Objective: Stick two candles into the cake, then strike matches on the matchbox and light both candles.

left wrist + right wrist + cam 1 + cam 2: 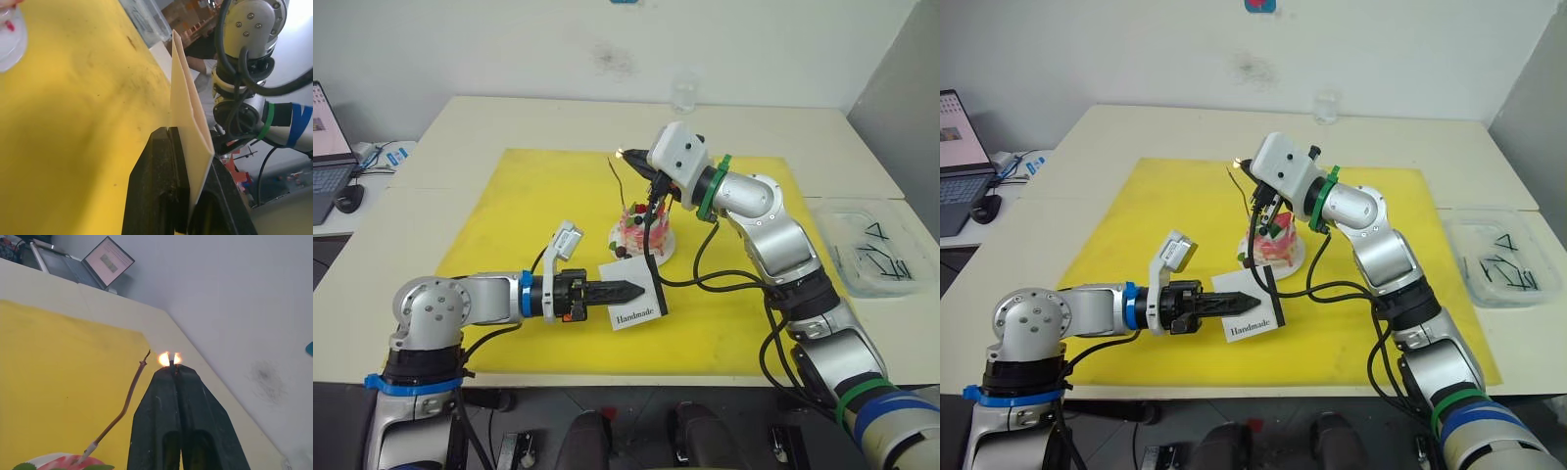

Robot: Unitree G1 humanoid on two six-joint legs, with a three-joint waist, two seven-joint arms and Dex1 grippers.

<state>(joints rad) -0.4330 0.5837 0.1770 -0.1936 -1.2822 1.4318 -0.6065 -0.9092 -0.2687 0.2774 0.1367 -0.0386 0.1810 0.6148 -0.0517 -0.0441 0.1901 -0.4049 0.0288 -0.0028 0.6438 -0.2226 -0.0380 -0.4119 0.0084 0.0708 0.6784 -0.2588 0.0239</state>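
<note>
Pinching a burning match (170, 361) between pressed-together fingers, the right hand (172, 369) is hovering above the cake (641, 230), with a small flame showing at its fingertips. One candle (123, 406) is standing in the cake just beside this hand, its bent dark tip near the flame but apart from it. The cake is sitting on its white plate on the yellow mat (529, 196), below the right hand. The left hand (631, 290) is gripping the matchbox (636, 294) by its edge, holding it above the mat just in front of the cake, black strip away from the hand. A clear tray (876, 245) is resting on the counter (509, 122), well apart from both hands.
</note>
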